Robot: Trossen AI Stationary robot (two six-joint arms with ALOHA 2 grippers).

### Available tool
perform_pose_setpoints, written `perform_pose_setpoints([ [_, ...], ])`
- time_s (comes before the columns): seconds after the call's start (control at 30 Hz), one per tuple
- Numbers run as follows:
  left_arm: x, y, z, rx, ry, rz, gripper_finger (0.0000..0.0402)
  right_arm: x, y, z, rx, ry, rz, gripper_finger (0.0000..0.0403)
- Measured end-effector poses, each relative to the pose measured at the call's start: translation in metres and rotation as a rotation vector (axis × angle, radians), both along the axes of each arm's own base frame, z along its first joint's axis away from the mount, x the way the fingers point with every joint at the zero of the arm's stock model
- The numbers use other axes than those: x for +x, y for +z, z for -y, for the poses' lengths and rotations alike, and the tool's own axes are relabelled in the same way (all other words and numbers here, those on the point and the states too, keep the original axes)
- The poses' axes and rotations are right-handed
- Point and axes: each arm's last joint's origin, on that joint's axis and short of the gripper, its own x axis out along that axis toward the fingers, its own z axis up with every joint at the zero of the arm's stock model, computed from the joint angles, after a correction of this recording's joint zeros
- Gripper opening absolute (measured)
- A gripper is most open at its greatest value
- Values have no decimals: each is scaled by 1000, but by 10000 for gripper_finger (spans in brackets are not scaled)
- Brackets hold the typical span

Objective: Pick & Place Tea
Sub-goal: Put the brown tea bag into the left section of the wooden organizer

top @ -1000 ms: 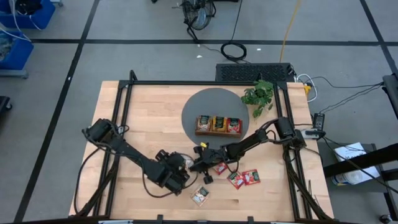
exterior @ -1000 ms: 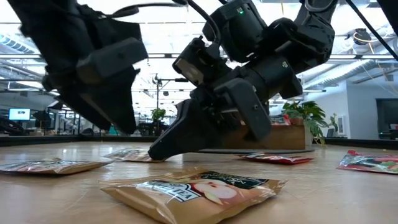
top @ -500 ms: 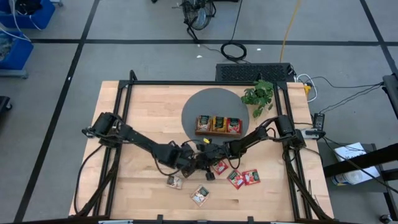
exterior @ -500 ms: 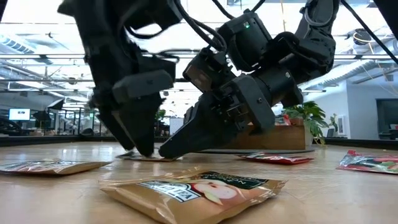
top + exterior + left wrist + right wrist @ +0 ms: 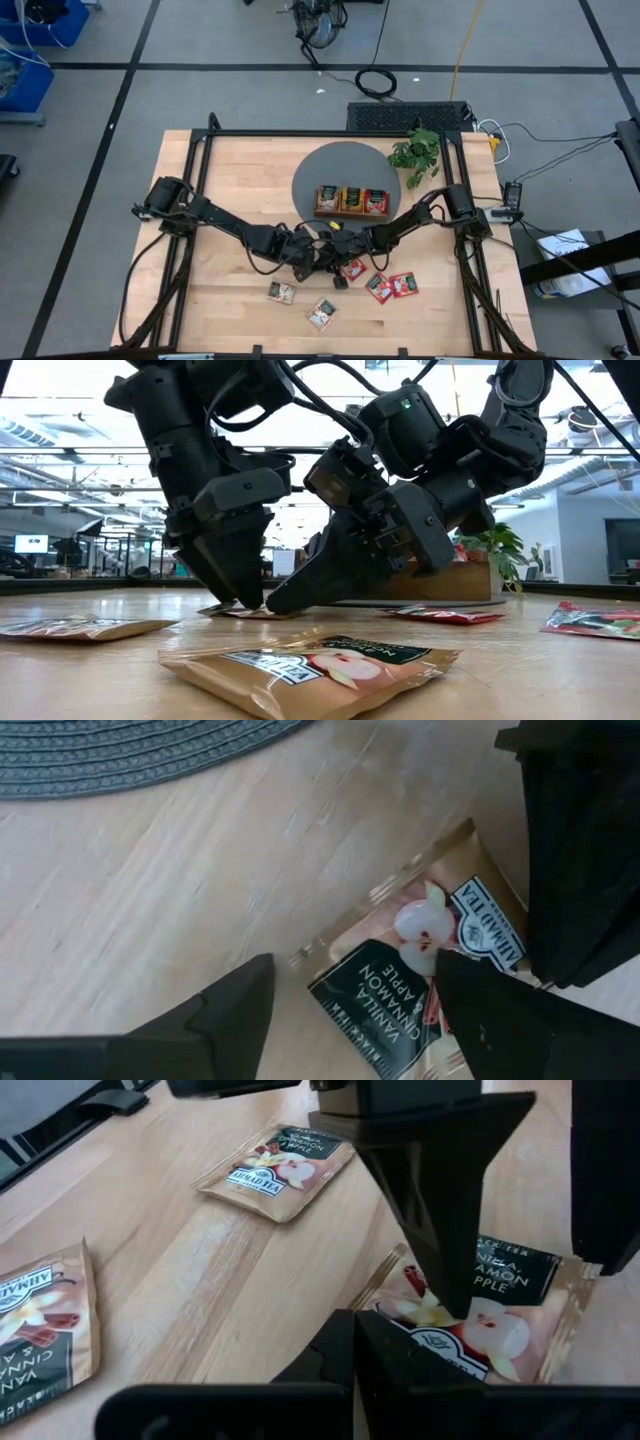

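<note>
A beige tea packet lies flat on the wood in front of the tray. My left gripper points steeply down over it. It is open, with one finger over the packet's face and the other at its far side. My right gripper is shut and slants down from the table's right onto the same packet. In the high view both grippers hide it. The wooden tray holds tea in three compartments. My right gripper lays its shut fingertips on the packet's edge that faces it. It slants down from the table's right side. The packet stays flat on the table. Whether my left gripper's fingertips touch the packet, I cannot tell.
Loose packets lie around: two beige ones nearer the front edge and three red ones to the right. The tray stands on a round grey mat, and a green plant stands behind it.
My left gripper has swung from the near side of the table toward my right gripper. It has sunk and turned to point more steeply down over the beige packet. That uncovered a beige packet near the front edge. My right gripper has sunk a little.
</note>
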Motion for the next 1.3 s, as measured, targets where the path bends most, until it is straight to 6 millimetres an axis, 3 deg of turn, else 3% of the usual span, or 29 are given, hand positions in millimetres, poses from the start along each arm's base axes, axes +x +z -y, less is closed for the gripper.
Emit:
perform_pose_setpoints([
  [0.23, 3, 0, 4, -35, -63, 30, 214, 0, 0, 0, 2, -4, 1, 0],
  [0.67, 3, 8, 8, -74, -112, 55, 12, -1, -1, 0, 9, -8, -16, 0],
  [0.87, 0, 22, 5, -53, -116, 85, 16, -5, -1, -8, 4, 3, 4, 0],
  [1.03, -3, 26, 9, -17, -133, 94, 6, -7, 14, -22, 14, 41, 40, 13],
  [1.13, -6, 26, 13, 21, -145, 87, 10, -10, 35, -33, 16, 69, 78, 45],
  [1.3, -7, 27, 20, 80, -144, 114, 5, -33, 65, -44, -70, -3, 132, 130],
])
